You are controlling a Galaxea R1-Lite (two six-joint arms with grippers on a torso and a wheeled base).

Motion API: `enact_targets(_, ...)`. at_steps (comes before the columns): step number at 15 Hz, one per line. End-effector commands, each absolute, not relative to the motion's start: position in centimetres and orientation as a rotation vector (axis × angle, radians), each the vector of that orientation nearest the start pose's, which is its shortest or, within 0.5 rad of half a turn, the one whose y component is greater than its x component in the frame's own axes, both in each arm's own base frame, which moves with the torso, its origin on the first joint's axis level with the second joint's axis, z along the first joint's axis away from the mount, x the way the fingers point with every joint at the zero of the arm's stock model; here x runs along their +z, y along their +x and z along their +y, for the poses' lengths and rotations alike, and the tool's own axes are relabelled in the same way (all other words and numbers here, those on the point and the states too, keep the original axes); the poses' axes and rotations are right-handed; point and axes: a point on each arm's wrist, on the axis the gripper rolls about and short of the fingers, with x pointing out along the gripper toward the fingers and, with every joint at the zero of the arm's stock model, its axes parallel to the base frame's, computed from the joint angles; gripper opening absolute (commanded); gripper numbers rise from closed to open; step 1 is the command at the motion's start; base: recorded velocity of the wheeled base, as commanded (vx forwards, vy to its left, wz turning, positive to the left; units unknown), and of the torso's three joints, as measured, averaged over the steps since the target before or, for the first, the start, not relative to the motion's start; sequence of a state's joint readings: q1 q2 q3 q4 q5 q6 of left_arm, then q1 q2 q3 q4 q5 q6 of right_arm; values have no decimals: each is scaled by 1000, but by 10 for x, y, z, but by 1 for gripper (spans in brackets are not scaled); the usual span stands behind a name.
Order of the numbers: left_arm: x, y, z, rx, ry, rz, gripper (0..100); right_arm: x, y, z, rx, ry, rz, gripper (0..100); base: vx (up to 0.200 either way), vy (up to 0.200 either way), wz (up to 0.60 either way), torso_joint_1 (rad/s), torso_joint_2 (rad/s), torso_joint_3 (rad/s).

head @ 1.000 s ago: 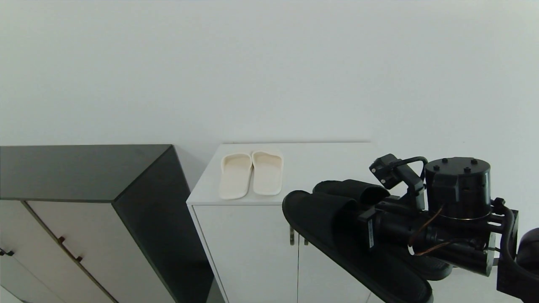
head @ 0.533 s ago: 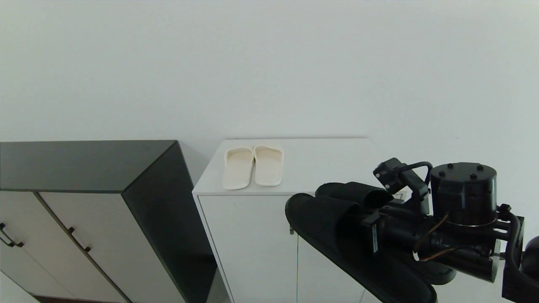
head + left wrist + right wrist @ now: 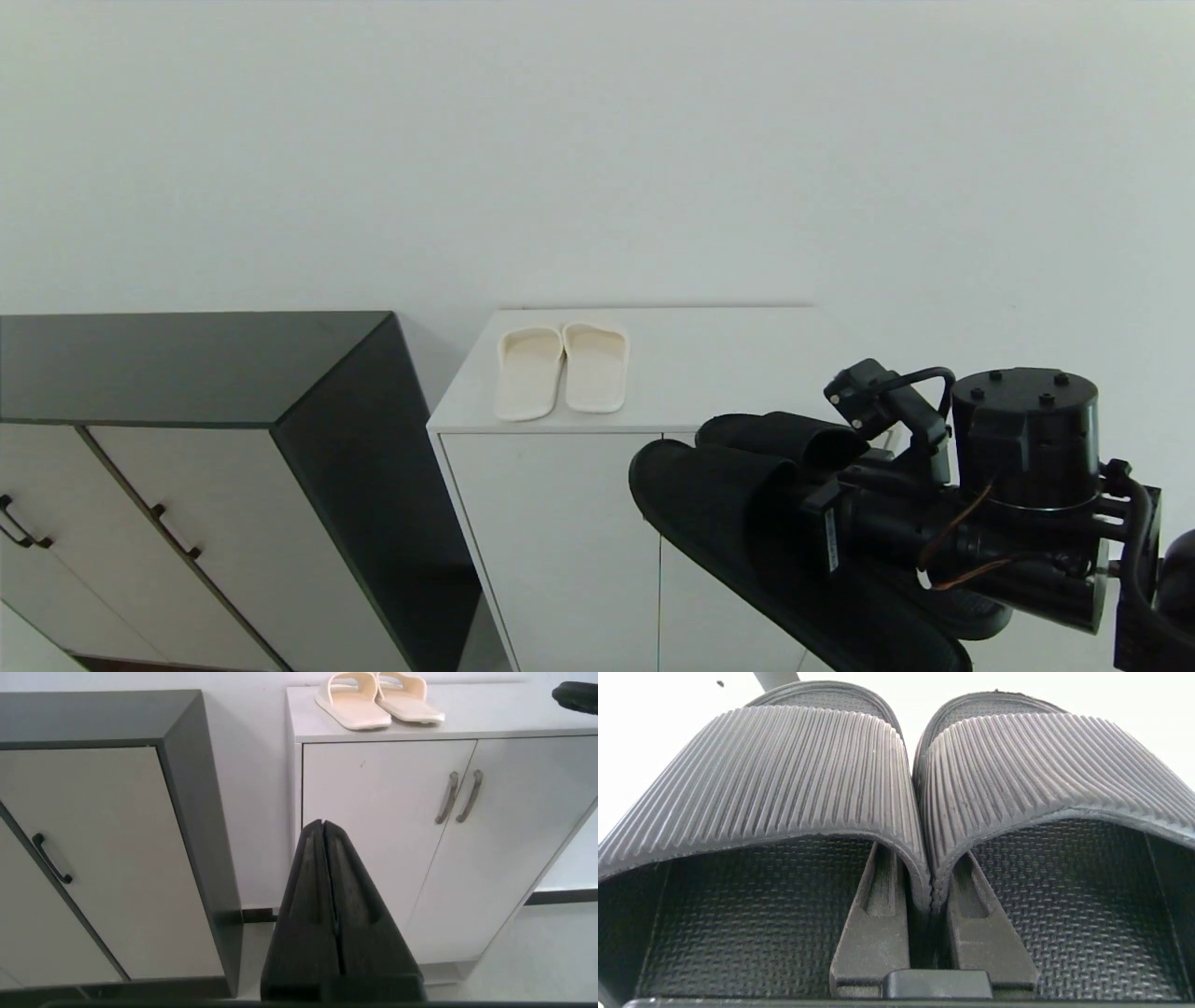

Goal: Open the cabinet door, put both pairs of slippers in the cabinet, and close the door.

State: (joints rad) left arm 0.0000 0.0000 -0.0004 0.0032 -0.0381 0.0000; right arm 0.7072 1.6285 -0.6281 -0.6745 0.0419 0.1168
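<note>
Right gripper (image 3: 823,487) clamping black slippers (image 3: 719,495), cream slippers (image 3: 560,370) atop white cabinet (image 3: 733,359)

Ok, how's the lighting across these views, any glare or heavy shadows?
Head view: soft, even light, no glare; the black slippers read almost as a silhouette, and shade sits between the dark cabinet and the white cabinet. Left wrist view: evenly lit, the left end effector dark in front. Right wrist view: background washed out white behind the slippers' ribbed straps.

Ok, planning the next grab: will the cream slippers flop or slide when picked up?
The cream slippers look moulded, so probably stiffish and light. Lying flat on the smooth cabinet top, they may slide if nudged.
</note>
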Motion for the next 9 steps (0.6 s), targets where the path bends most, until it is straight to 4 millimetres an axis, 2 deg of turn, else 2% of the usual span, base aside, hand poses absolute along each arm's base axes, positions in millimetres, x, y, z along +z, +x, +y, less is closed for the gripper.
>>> enact_targets(1, 76, -23, -1, -38, 0, 3, 0, 156, 205, 178, 733, -17, 368, 0, 0, 0, 0, 0, 0, 0)
enact_targets(5, 75, -23, -1, -38, 0, 5, 0, 154, 205, 178, 738, -34, 365, 0, 0, 0, 0, -148, 334, 187)
enact_targets(9, 75, -23, -1, -34, 3, 5, 0, 150, 208, 181, 737, -37, 374, 0, 0, 0, 0, -220, 522, 297)
